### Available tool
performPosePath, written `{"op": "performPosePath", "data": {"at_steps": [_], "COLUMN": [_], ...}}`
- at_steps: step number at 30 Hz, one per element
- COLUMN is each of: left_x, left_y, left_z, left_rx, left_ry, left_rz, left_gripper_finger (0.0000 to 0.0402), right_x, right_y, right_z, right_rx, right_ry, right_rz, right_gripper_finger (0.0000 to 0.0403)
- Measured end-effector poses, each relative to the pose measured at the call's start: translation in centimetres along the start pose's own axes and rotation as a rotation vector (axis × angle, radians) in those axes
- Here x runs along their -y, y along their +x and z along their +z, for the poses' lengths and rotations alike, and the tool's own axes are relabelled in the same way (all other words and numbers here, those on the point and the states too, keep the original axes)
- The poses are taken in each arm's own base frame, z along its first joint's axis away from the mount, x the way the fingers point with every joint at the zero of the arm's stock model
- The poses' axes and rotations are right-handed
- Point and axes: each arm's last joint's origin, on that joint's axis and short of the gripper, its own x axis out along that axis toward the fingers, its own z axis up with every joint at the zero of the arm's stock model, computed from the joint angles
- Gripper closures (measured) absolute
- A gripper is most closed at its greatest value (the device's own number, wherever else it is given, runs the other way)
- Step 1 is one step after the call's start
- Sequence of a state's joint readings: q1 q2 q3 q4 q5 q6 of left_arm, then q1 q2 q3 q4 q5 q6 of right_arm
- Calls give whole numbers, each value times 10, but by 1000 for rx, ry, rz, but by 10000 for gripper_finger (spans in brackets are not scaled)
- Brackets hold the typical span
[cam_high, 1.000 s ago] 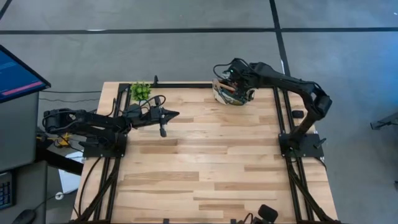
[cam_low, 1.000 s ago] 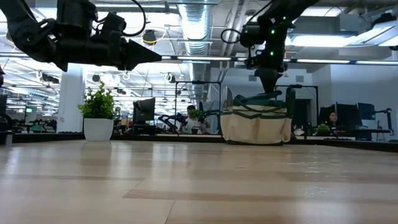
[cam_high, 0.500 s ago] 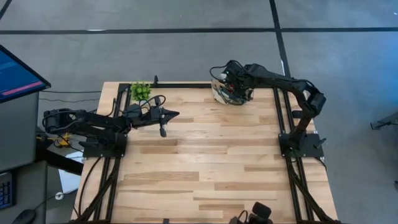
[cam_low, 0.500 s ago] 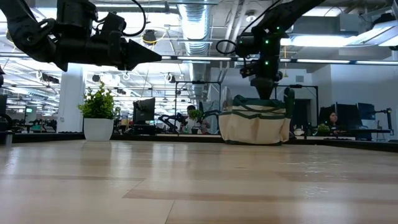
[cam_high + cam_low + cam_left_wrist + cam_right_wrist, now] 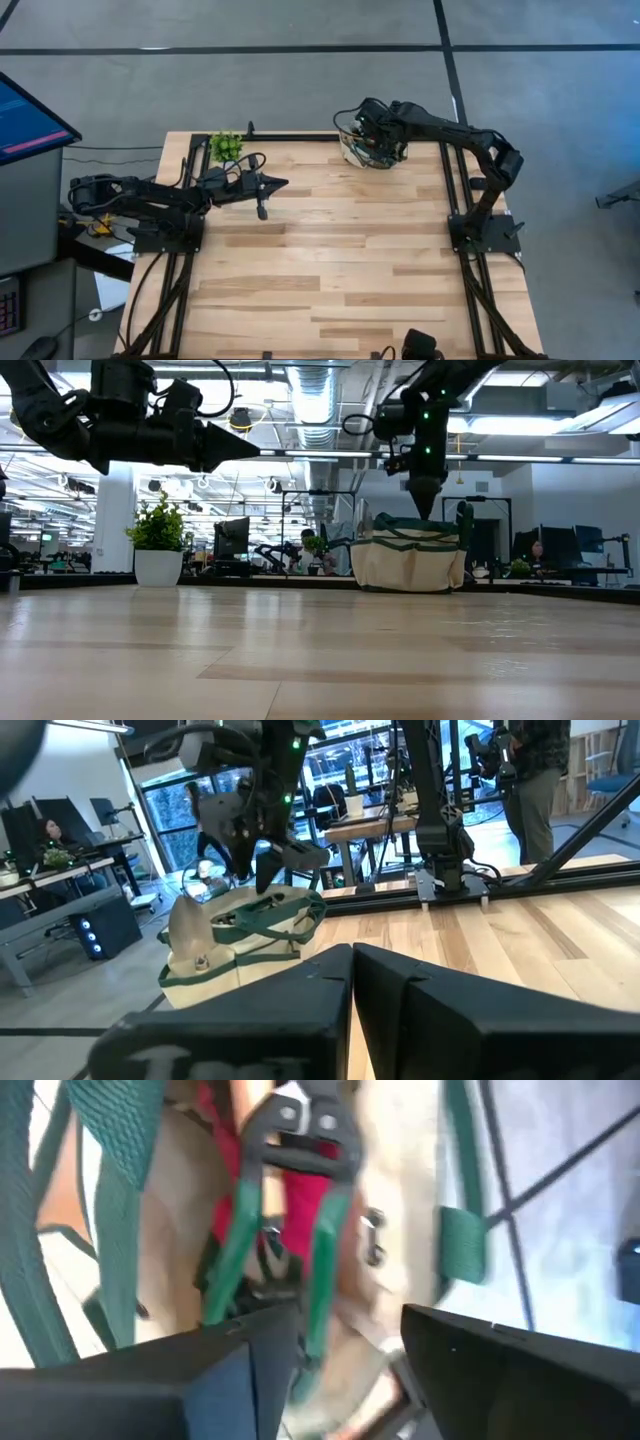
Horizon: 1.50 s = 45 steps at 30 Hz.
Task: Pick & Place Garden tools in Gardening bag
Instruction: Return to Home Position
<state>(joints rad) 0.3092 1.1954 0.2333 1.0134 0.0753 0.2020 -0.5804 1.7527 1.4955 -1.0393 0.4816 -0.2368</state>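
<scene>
The gardening bag (image 5: 372, 152) stands at the table's far edge, right of the middle; it is beige with green trim and loop handles (image 5: 410, 555) (image 5: 240, 935). Inside it lie garden tools: pruners with a black head and green handles (image 5: 290, 1190) over something red (image 5: 300, 1175). My right gripper (image 5: 350, 1350) hangs open just above the bag's mouth (image 5: 424, 500), fingers pointing down; one green handle runs down beside a finger, apart from it as far as I can see. My left gripper (image 5: 276, 184) hovers shut and empty over the table's left part (image 5: 235, 450).
A small green potted plant (image 5: 226, 146) (image 5: 158, 545) stands at the far edge, left of the middle, close behind my left gripper. The wooden table top (image 5: 330, 260) stretches bare from the middle to the near edge. People sit at desks in the room beyond.
My right gripper has shifted a little toward the table's left edge while staying above the bag's mouth. The bag has stayed at the far edge.
</scene>
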Motion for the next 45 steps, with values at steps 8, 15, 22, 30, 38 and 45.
{"op": "performPosePath", "data": {"at_steps": [8, 15, 22, 30, 38, 45], "left_x": [-1, -2, -3, 1, 1, -7], "left_y": [-2, -12, -24, -32, -33, -42], "left_z": [6, 17, 26, 31, 32, 43], "left_rx": [30, 48, 25, 28, 39, 111], "left_ry": [-27, -79, -138, -169, -188, -165], "left_rz": [6, -17, -26, -144, -163, -120], "left_gripper_finger": [399, 399, 399, 399, 399, 399], "right_x": [16, 26, 12, -23, -45, -47], "right_y": [-40, -81, -136, -139, -116, -111], "right_z": [4, -15, -42, -98, -155, -196], "right_rx": [2, 165, 578, 892, 1050, 1208], "right_ry": [45, 96, 97, 31, 116, 194], "right_rz": [-9, 188, 292, 438, 484, 471], "right_gripper_finger": [374, 397, 401, 402, 402, 403]}}
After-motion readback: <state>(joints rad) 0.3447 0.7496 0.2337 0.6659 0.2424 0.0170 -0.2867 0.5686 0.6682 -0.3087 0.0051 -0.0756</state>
